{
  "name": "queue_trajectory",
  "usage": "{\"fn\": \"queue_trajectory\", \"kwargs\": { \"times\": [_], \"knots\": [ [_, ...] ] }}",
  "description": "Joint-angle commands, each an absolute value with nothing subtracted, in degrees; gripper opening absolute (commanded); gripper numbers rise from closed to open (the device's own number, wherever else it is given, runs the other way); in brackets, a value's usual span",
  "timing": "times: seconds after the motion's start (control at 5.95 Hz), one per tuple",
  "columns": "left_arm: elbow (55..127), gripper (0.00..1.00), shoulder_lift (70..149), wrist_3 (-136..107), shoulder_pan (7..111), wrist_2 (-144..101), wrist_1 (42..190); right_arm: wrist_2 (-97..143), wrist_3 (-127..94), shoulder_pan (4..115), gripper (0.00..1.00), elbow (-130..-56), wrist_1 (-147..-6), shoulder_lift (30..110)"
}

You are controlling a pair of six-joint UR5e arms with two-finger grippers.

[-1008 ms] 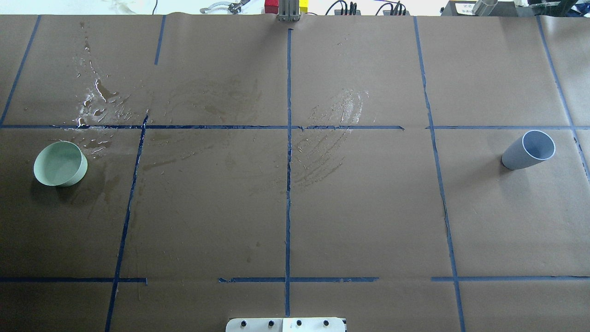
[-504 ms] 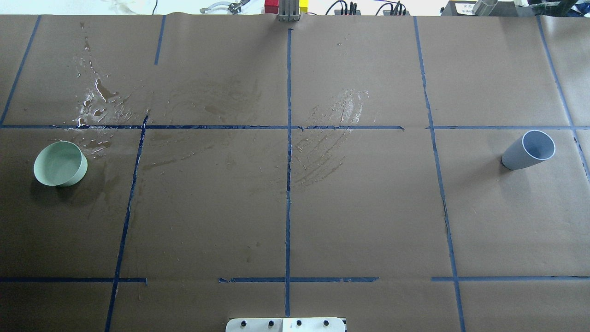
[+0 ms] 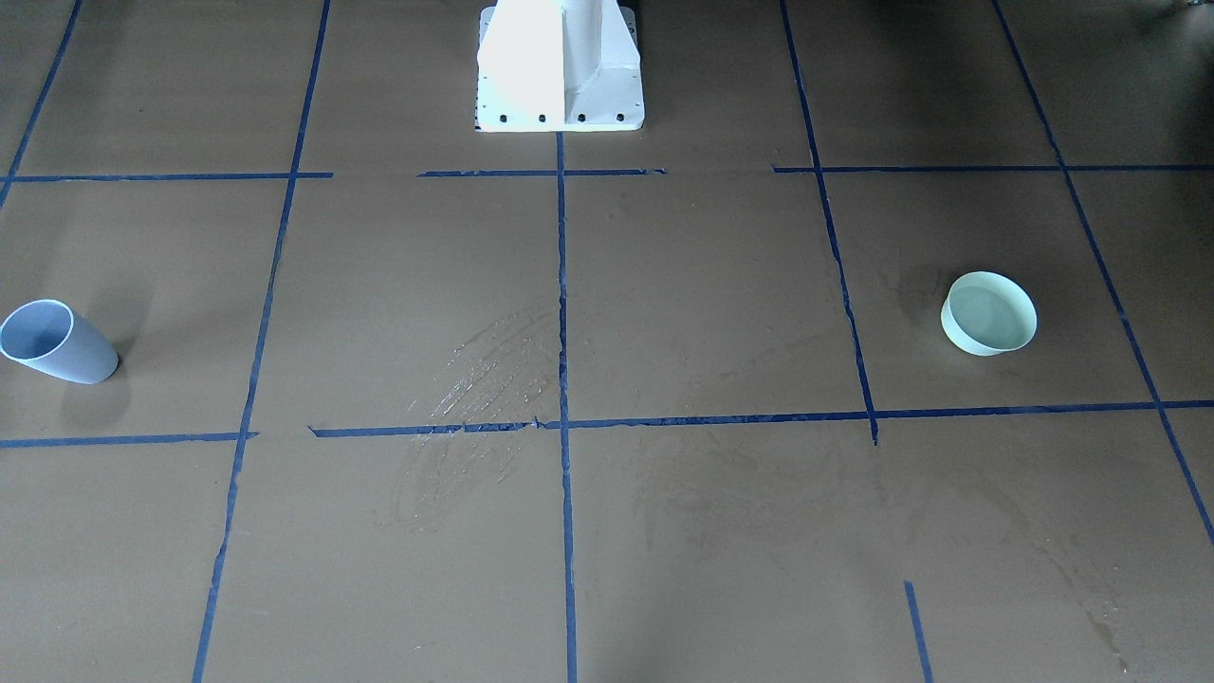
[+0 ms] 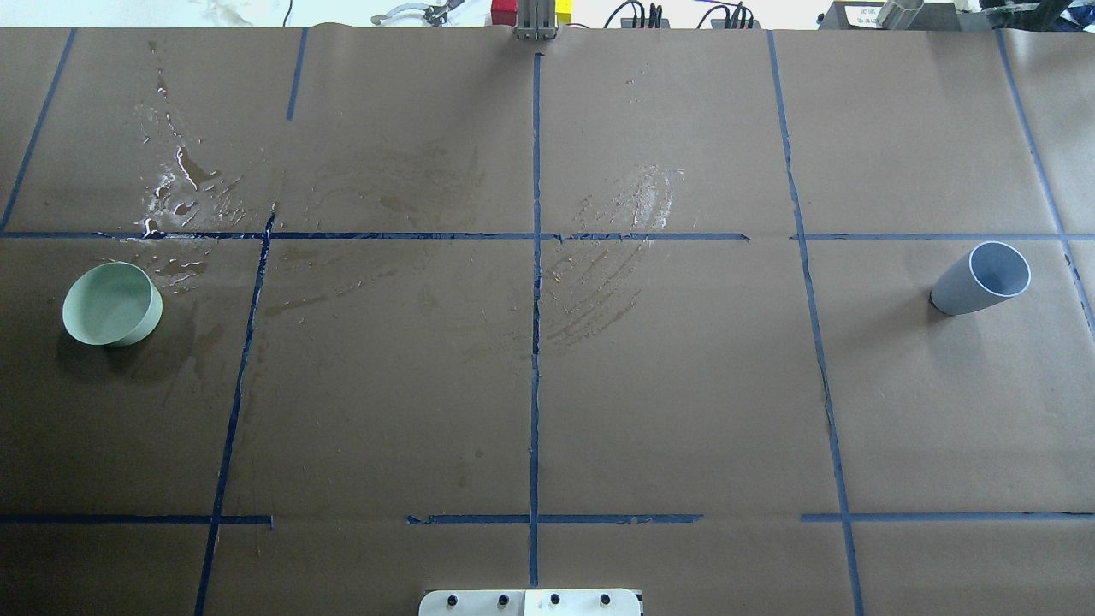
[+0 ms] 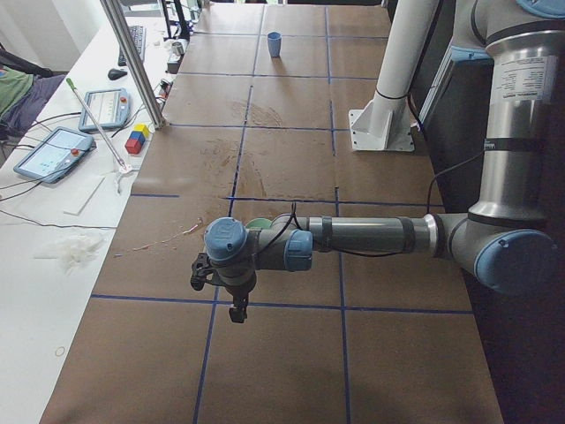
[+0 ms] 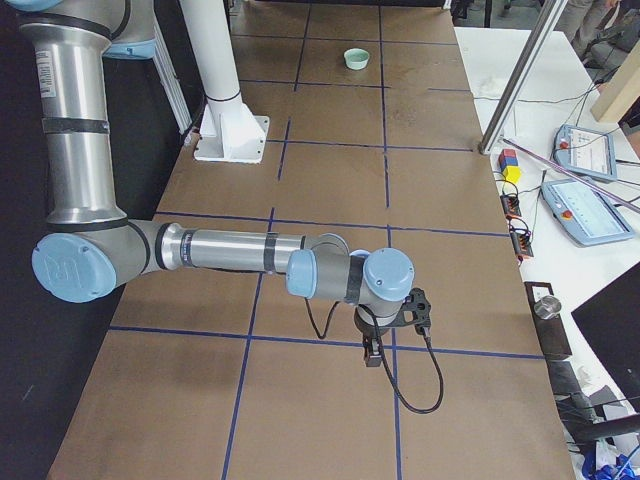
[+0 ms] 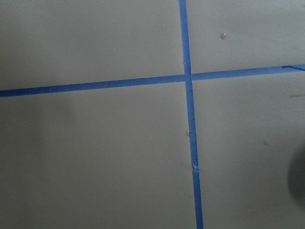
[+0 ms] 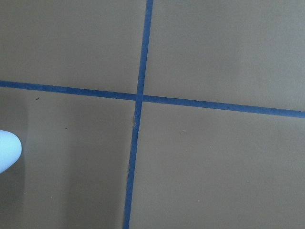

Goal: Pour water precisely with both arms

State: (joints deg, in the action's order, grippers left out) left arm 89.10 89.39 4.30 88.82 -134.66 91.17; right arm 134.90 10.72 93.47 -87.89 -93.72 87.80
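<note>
Nothing is visibly changing in the overhead view: the mint-green bowl, the grey-blue cup and the spilled water are sitting exactly as before.

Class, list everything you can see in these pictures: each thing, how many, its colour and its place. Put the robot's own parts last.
bowl: 1, pale green, on the robot's left side of the table.
cup: 1, grey-blue, on the robot's right side.
water: spilled patches, clear and glossy, beyond the bowl.
paper: 1 cover, brown, over the table.
tape: several lines, blue, gridding the paper.
blocks: 1 cluster, red, blue, yellow, side bench.
pendants: 2, grey, side bench.
pole: 1, silver, table's far edge.
pedestal: 1, white, robot's edge.
left arm: 1, silver and pale blue, above the table.
right arm: 1, same colours, above the table.
left gripper: 1, black, pointing down.
right gripper: 1, black, pointing down.
</note>
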Motion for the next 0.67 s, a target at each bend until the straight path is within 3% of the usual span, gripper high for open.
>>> {"fn": "queue_trajectory", "kwargs": {
  "times": [0.0, 0.5],
  "knots": [
    [89.4, 1.0, 89.4, 4.2, 88.7, -134.6, 91.2, 134.8, 10.7, 93.3, 1.0, -88.0, -93.7, 87.8],
    [89.4, 1.0, 89.3, 4.2, 88.7, -134.6, 91.1, 134.8, 10.7, 92.8, 1.0, -88.0, -93.6, 87.8]
  ]
}}
